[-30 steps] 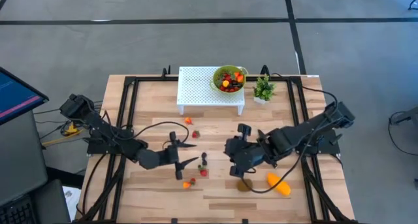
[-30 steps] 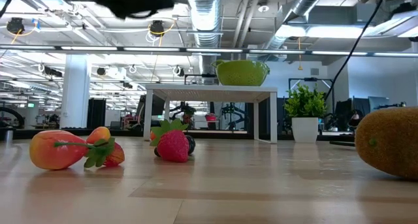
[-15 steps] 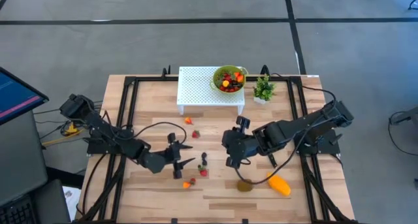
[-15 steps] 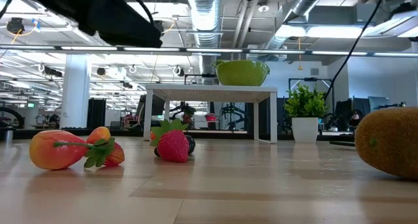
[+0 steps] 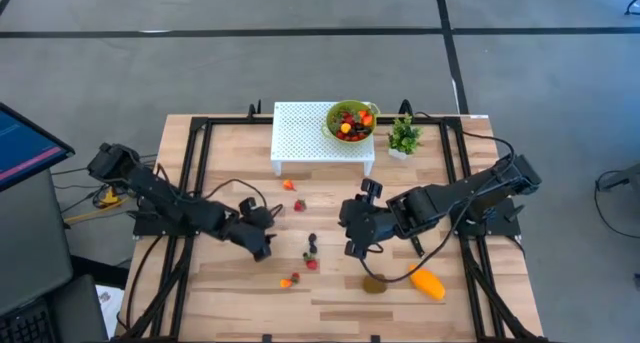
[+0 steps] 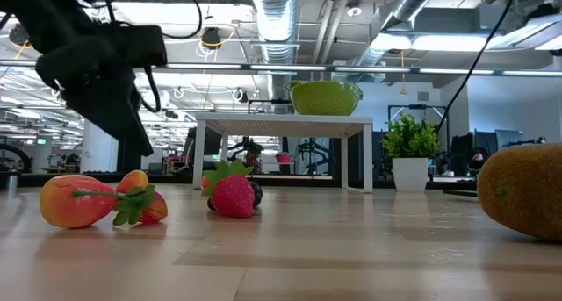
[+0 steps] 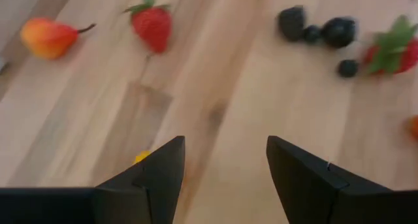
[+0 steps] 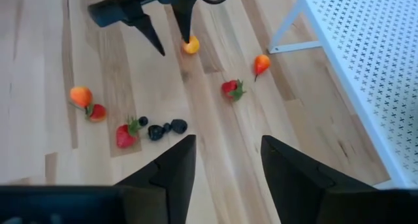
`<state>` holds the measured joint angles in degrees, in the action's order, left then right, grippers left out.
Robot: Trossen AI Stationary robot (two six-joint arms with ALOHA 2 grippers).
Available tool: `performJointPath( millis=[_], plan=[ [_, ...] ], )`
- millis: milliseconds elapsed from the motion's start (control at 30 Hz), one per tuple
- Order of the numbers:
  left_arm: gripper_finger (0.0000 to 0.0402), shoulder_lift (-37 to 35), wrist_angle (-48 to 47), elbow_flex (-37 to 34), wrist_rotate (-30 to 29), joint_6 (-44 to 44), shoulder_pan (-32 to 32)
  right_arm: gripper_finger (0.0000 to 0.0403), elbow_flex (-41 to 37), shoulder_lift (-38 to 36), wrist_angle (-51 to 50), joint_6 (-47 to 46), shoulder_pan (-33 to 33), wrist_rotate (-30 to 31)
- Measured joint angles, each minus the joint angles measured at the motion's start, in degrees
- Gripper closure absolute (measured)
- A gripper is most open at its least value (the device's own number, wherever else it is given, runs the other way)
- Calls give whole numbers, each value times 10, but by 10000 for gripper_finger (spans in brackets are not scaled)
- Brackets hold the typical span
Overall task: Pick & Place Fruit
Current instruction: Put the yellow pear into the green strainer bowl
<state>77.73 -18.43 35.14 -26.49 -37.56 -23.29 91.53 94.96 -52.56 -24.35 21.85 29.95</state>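
The worktop (image 5: 230,303) carries a white perforated stand (image 5: 305,133) at the back, with a green bowl (image 5: 350,120) of fruit on it. Still loose in front lie the mango (image 5: 428,282), the kiwi (image 5: 375,283), a strawberry with dark berries (image 5: 311,251), an orange-and-red pair (image 5: 290,280) and two pieces (image 5: 292,195) near the stand.

The step looks like reaching for another loose piece. The left gripper (image 8: 163,29), fingers spread, hangs low over a small yellow-orange fruit (image 8: 191,46) near the stand's left leg. The right gripper (image 5: 352,246) hovers mid-table, fingers apart and holding nothing.

Next, the left gripper likely needs to drop so that its fingers straddle that fruit, close gently, then carry it to the bowl.
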Motion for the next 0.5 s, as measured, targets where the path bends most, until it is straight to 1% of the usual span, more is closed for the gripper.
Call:
performJointPath(
  millis=[300, 400, 500],
  plan=[
    [192, 0, -54, 0, 1, 2, 39, 236, 0, 0, 2, -6, 7, 0],
    [192, 0, -53, -2, 16, 2, 47, 236, 0, 0, 3, -6, 6, 0],
    [192, 0, -56, -19, 31, 1, 53, 234, 0, 0, 4, -6, 6, 0]
  ],
)
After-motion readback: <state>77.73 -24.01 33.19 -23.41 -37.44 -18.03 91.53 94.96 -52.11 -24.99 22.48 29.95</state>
